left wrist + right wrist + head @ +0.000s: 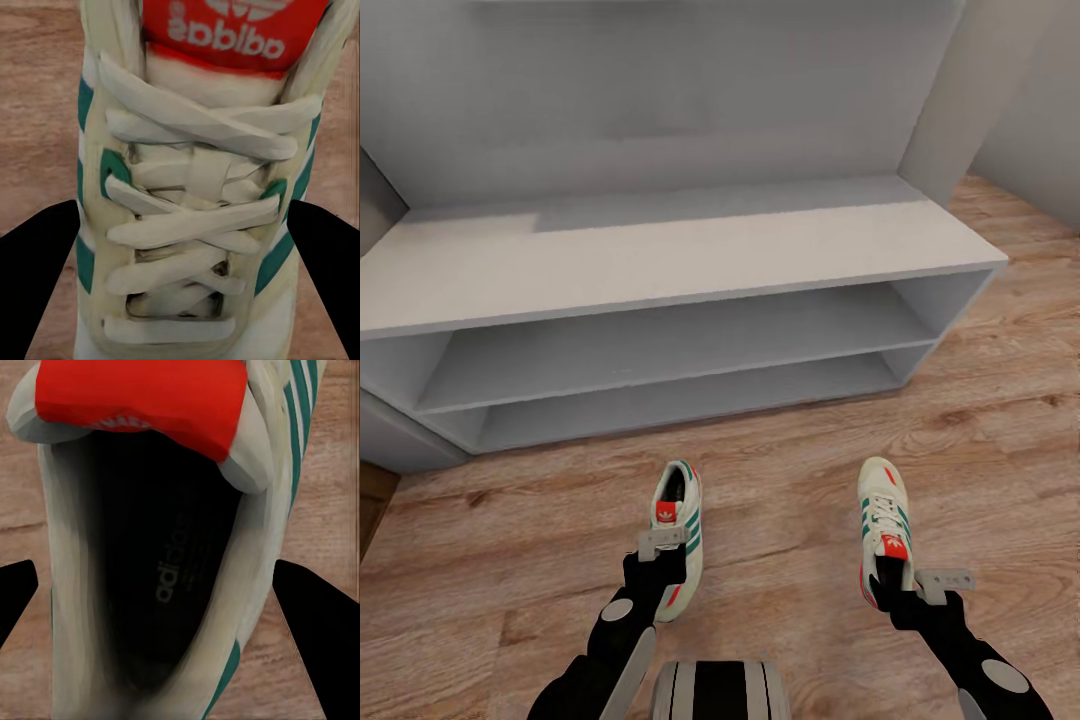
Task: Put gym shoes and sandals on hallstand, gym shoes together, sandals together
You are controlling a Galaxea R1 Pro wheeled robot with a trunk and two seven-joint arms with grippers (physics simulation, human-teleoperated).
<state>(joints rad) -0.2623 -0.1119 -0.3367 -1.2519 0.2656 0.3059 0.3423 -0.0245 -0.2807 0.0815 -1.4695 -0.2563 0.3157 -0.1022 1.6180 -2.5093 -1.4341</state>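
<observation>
Two cream lace-up shoes with green side stripes and red-orange tongue patches are held well apart above the wood floor [780, 500] in front of the grey-white rack [660, 270]. The left hand [660, 562] is over the left shoe [678, 530], its fingers [37, 277] closed on it on either side of the laces. The right hand [908, 588] is over the right shoe [884, 520], fingers [319, 622] closed on it beside the heel opening; each hand grips a shoe.
</observation>
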